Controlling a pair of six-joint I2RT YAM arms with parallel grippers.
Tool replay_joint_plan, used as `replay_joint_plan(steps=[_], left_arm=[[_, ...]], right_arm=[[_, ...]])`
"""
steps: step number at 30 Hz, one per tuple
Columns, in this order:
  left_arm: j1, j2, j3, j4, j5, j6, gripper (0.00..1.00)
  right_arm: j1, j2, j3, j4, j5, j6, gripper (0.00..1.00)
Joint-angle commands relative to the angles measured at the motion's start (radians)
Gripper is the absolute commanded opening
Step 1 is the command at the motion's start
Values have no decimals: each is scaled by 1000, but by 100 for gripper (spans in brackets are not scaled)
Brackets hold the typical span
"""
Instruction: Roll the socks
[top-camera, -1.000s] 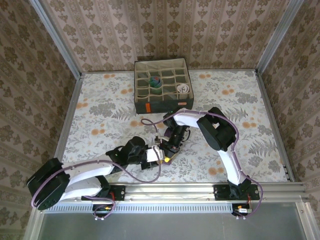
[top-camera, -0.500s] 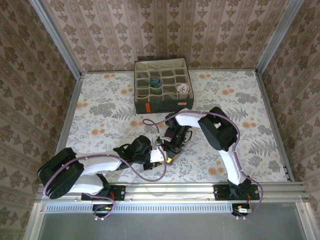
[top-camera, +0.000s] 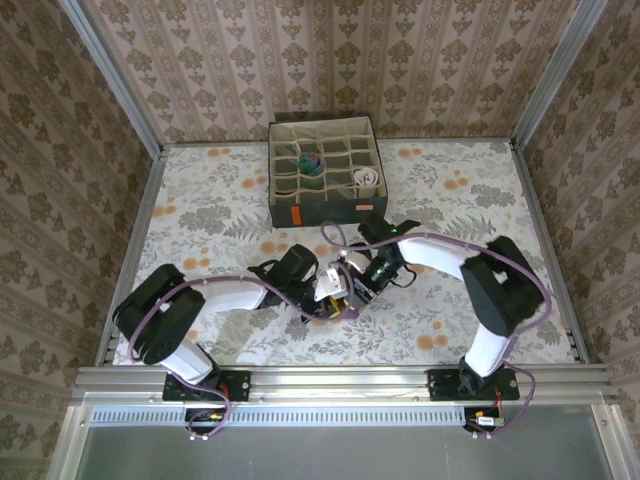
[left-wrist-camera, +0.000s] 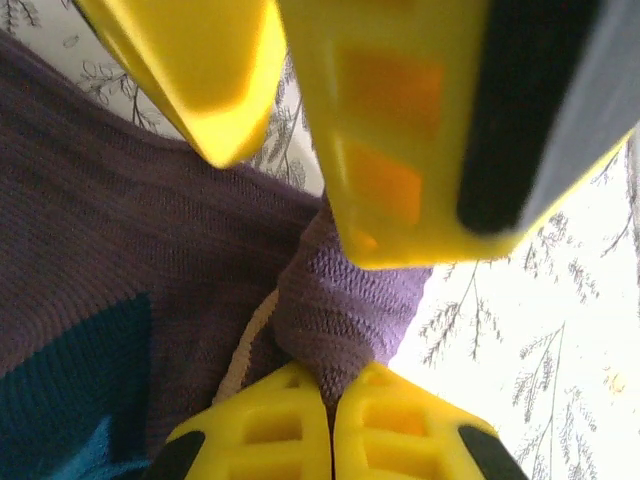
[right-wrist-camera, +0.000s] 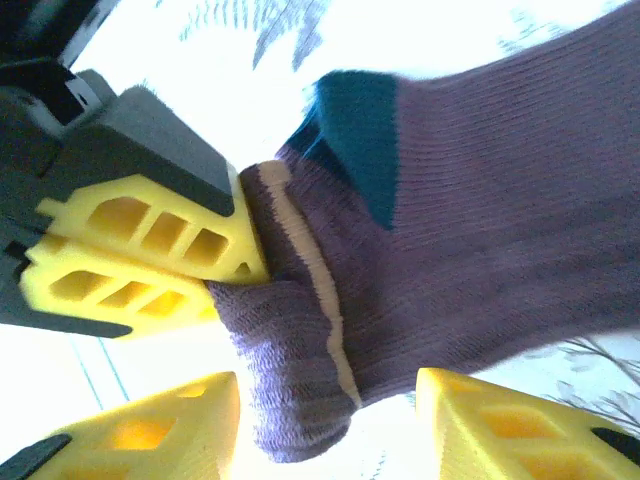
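Both arms have swung since a second ago: the left elbow has risen from the near-left corner toward the middle of the table (top-camera: 200, 200), the right elbow has moved out to the right, and the right jaws, then closed, now stand apart. At the near edge the two bases sit on the rail, and the arms reach in to meet just ahead of it, near the table's middle. The left gripper (left-wrist-camera: 332, 385) is clamped tight, its two yellow fingers (left-wrist-camera: 265, 425) pressed together on a bunched fold of the purple sock (right-wrist-camera: 480, 210), which lies on the flowered table with its blue patch (right-wrist-camera: 358, 125) showing and a cream seam running along the fold. From the right wrist, the same pinch appears at the left of the sock, with the ribbed end hanging below it. The right gripper (right-wrist-camera: 330, 430) is partly open, one fingertip on each side of that ribbed end; whether they touch the fabric I cannot tell, and they grip nothing. From the left wrist, the right fingers (left-wrist-camera: 400, 150) hang just above the pinched fold, with bare table seen between them. From above, the two grippers are tip to tip over the sock. Farther back, at the far edge, stands the grey box (top-camera: 325, 210), well apart from the grippers, with a striped roll (top-camera: 311, 165) in one compartment and a white roll (top-camera: 367, 180) in another.
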Motion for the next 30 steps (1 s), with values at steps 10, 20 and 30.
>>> replay_joint_plan(steps=[10,20,30], left_arm=[[103,162,142,-254,206,-178,0],[142,230,193,-262,254,-213,0],[133,76,74,-83,148,-198,7]], right_arm=[[24,-101,-238,428,-32,295,51],[41,-85,-251,412,-21,314,50],[41,20,-192,244,111,360,0]])
